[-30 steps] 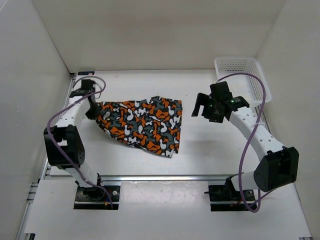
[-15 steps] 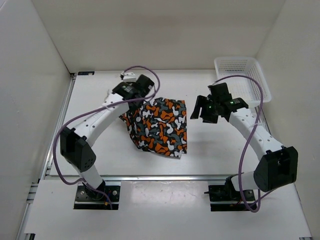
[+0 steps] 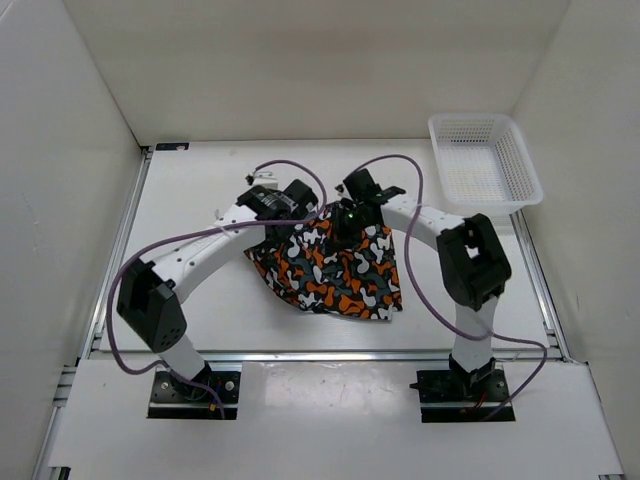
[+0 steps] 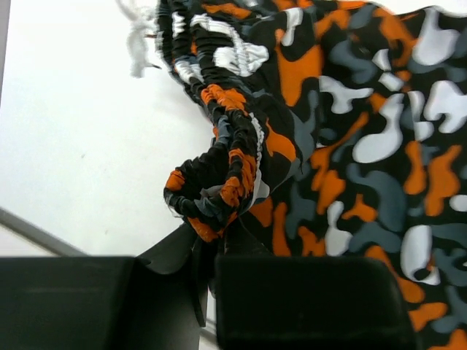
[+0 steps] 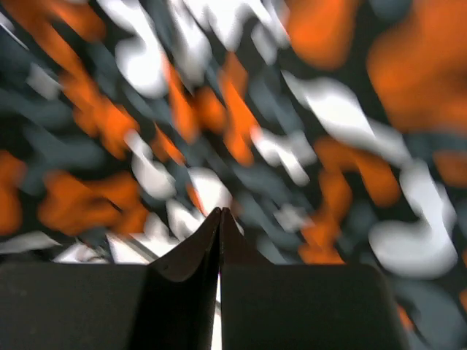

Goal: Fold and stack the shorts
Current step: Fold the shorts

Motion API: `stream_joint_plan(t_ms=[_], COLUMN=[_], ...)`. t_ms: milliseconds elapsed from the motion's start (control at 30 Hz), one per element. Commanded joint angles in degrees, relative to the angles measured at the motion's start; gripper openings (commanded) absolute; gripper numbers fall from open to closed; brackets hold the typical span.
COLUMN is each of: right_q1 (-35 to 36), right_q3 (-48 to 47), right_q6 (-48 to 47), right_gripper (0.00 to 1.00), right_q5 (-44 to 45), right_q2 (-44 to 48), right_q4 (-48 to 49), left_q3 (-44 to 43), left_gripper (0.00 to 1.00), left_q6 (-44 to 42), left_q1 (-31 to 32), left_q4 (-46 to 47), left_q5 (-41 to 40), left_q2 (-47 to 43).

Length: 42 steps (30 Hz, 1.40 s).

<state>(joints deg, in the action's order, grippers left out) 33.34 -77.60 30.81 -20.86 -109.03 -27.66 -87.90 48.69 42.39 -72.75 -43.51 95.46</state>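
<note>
Looking from above, the shorts [image 3: 335, 275] lie rumpled in the middle of the desk [image 3: 190, 180], their long axis slanting toward its near right corner, with the left claw [image 3: 290, 203] at their far-left corner and the right claw [image 3: 346, 222] just beside it over the far edge. At the left wrist, that claw is clamped on the bunched waistband [image 4: 219, 157]. At the right wrist, the jaws are pressed together against blurred pattern; whether cloth is caught between them cannot be told.

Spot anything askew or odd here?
The orange, black, grey and white camouflage fabric shorts lie crumpled mid-table, not flat, waistband bunched between the left fingers. The right fingers are shut over the cloth with none visibly between them.
</note>
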Motion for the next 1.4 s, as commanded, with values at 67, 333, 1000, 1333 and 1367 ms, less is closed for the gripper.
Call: stream_joint_plan(t_ms=[67, 333, 1000, 1333, 1367], right_q1=[2.77, 4.98, 4.07, 10.34, 10.34], right_q3=[-13.43, -22.77, -6.87, -6.85, -6.86], right_q6=[2.67, 7.24, 4.35, 7.25, 7.25], right_gripper=[0.00, 0.00, 0.12, 0.02, 0.02], right_q5=[-7.34, -3.32, -1.81, 0.65, 0.65], right_q2=[-12.15, -25.79, -0.91, -11.64, -12.25], right_q4=[3.67, 1.03, 2.79, 5.25, 5.25], left_q3=[7.20, 7.21, 6.69, 6.60, 6.08], left_gripper=[0.11, 0.11, 0.11, 0.11, 0.11], left_q6=[1.50, -0.08, -6.24, -6.24, -6.24], left_q1=[-3.80, -6.53, -9.17, -9.17, -9.17], left_q4=[2.61, 3.67, 7.71, 7.71, 7.71], left_q5=[3.07, 3.60, 6.42, 6.42, 6.42], left_q2=[-9.58, -10.73, -13.81, -14.86, -14.86])
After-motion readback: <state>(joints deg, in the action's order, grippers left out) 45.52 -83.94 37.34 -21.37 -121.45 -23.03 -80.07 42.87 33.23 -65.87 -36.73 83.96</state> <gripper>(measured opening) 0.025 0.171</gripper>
